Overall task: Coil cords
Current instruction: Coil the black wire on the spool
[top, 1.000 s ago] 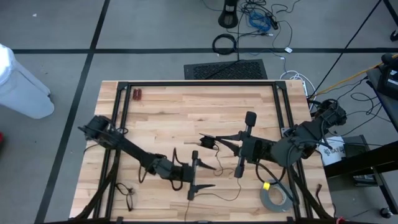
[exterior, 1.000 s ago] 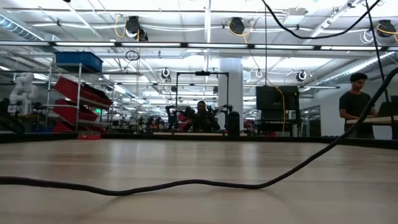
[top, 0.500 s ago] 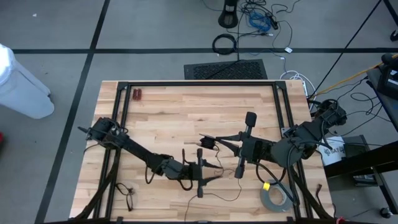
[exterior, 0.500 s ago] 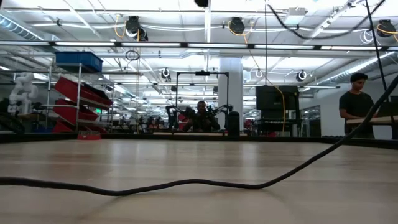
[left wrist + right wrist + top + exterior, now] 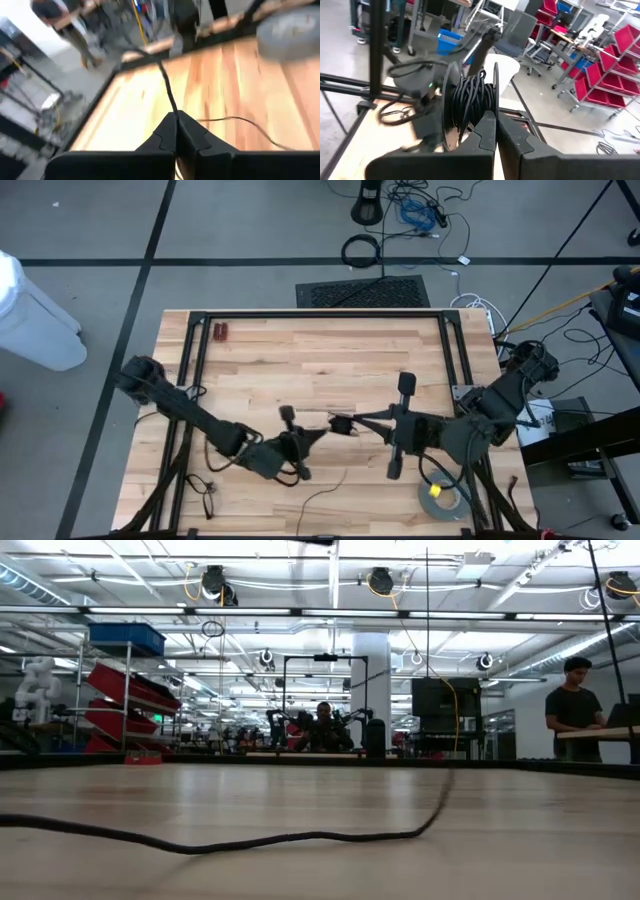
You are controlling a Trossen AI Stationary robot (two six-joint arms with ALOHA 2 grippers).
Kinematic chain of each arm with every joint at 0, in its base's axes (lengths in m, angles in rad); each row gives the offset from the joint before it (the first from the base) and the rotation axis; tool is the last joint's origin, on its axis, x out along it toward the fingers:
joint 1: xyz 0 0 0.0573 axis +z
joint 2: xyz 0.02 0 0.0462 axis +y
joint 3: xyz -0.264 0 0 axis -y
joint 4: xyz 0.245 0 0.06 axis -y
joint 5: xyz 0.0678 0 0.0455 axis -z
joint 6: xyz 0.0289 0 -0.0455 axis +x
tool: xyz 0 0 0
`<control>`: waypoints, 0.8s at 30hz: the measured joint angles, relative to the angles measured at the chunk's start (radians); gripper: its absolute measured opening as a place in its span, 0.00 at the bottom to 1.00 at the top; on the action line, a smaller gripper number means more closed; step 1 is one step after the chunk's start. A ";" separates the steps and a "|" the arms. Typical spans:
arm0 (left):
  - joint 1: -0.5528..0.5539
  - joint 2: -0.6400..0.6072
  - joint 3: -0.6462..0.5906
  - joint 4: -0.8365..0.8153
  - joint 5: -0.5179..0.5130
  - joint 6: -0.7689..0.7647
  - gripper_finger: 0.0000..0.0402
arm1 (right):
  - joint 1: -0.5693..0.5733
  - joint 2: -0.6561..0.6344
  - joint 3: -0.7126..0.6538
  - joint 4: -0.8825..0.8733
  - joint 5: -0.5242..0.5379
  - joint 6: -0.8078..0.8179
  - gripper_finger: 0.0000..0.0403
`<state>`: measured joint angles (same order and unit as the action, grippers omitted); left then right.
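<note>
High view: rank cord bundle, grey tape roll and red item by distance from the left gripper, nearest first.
From the left gripper:
1. Cord bundle, just to its right, mid-table.
2. Grey tape roll, near the table's front right corner.
3. Red item, near the far left corner.

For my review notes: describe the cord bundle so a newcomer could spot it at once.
On the wooden table, look near the middle, between the two arms. The right hand is shut on the cord bundle, thin black cord wound into a small coil, far smaller than the grey tape roll near the table's corner.
</note>
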<state>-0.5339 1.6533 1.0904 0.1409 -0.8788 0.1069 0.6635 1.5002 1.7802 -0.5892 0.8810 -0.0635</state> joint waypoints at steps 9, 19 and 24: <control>-0.071 -0.232 0.000 -0.556 -0.015 -0.311 0.01 | 0.012 0.005 0.000 -0.125 0.001 0.134 0.00; -0.142 -0.425 0.000 -0.724 -0.016 -0.390 0.01 | -0.008 0.074 0.000 -0.171 0.000 0.202 0.00; -0.183 -0.512 0.000 -0.749 -0.045 -0.390 0.01 | -0.016 0.110 0.000 -0.173 -0.021 0.223 0.00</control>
<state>-0.7174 1.1409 1.0904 -0.6084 -0.9234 -0.2829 0.6479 1.6098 1.7805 -0.7621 0.8599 0.1594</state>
